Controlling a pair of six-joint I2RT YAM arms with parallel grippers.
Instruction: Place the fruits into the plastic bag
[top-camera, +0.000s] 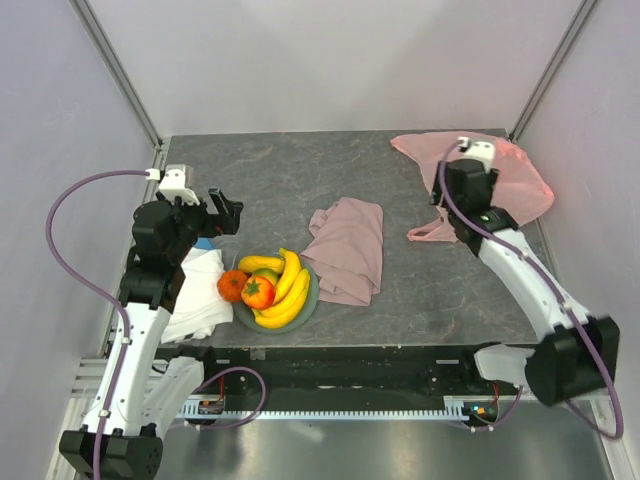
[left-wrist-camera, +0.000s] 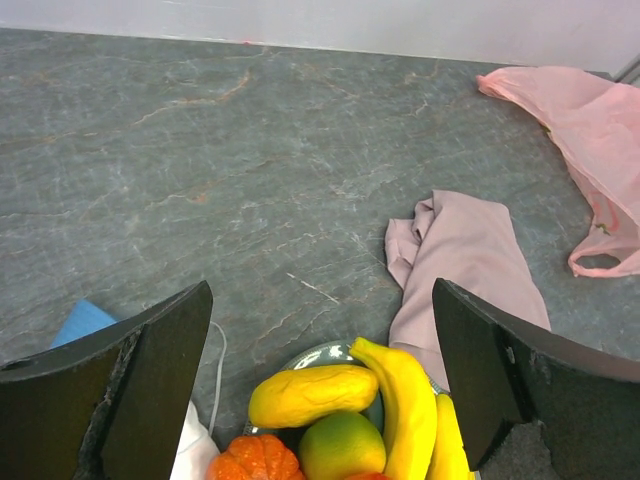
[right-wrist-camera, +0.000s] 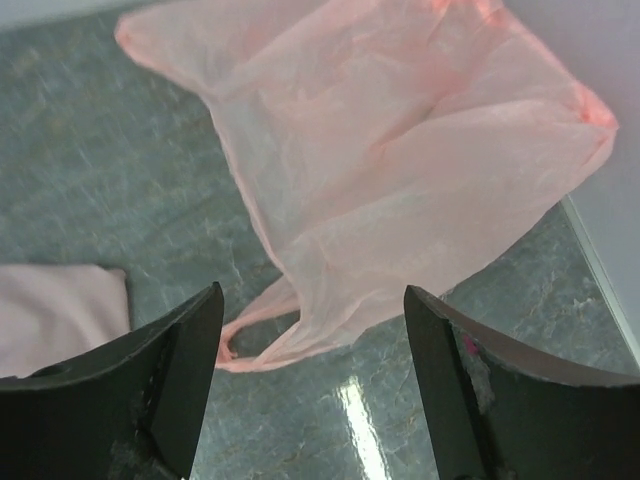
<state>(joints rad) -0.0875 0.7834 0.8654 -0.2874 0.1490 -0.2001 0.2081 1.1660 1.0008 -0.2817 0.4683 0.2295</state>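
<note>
Two-arm status: left hand (left-wrist-camera: 322, 290) spread wide, empty, near the fruits (left-wrist-camera: 315, 395). Right hand (right-wrist-camera: 312, 292) spread wide, empty, above the plastic bag (right-wrist-camera: 400, 150).

The right gripper (right-wrist-camera: 312, 300), fingers wide apart, frames a handle loop (right-wrist-camera: 280, 352) of the crumpled translucent pink plastic bag (right-wrist-camera: 400, 150) on the grey table (right-wrist-camera: 100, 170); pink cloth (right-wrist-camera: 50, 310) lies left.

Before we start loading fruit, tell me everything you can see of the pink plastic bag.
The plastic bag is thin, translucent pale pink, crinkled film. It lies collapsed and flat on the grey table at its far right corner, one handle loop at its near edge. The open right gripper hangs above it; no contact shows.
</note>
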